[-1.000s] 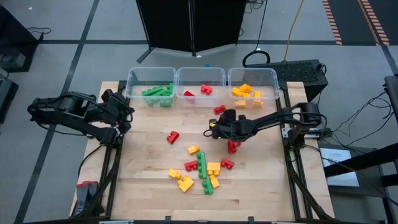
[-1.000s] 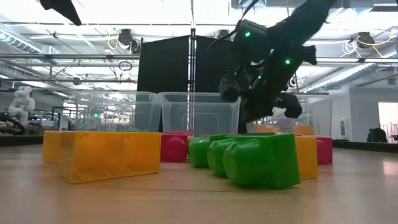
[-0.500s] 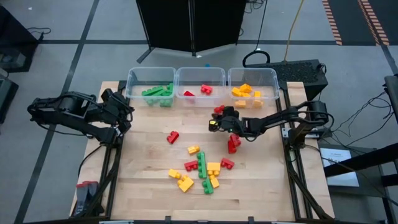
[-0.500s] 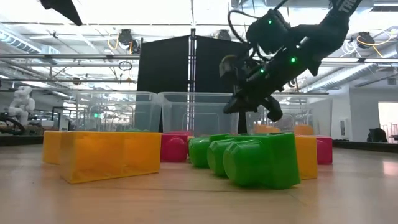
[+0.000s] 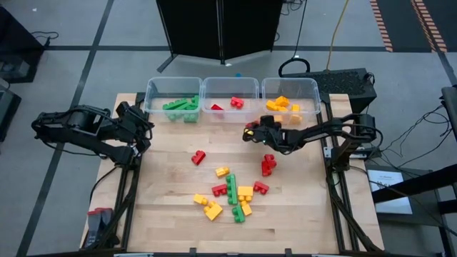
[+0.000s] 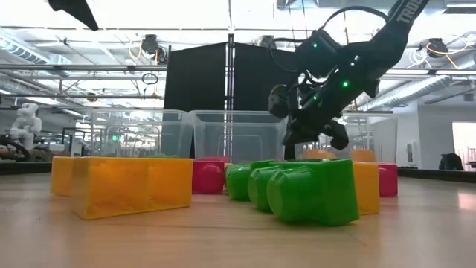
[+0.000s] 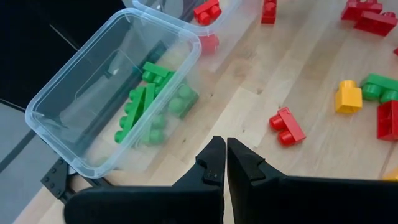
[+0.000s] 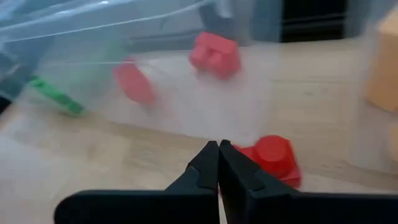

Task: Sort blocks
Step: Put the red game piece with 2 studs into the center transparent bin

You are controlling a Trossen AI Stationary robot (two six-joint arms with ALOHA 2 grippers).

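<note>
My right gripper [image 5: 247,135] [image 8: 218,152] is shut and empty. It hangs low over the table just in front of the middle clear bin [image 5: 230,90], which holds red blocks. A loose red block [image 5: 251,126] [image 8: 271,158] lies on the wood right beside its fingertips. Two more red blocks [image 5: 268,165] lie nearer the table's front. My left gripper [image 5: 147,133] [image 7: 226,152] is shut and empty. It waits at the table's left edge beside the bin with green blocks [image 5: 173,91] [image 7: 93,93]. My right gripper's shut fingertips [image 8: 231,163] stand close against the near side of the loose red block [image 8: 271,158], slanting down toward the far edge. I cannot tell whether they touch it. The block rests flat on the table.
A third clear bin [image 5: 289,91] at the far right holds yellow blocks. Loose on the wood are a red block [image 5: 198,157], a yellow one [image 5: 222,171] and a mixed cluster [image 5: 232,196] near the front. Green and yellow blocks [image 6: 309,192] stand close to the low camera.
My right gripper has swung toward the table's far edge, away from the two red blocks at mid-table and up to the red block in front of the middle bin. It has turned at the wrist and stayed shut. No block has moved.
</note>
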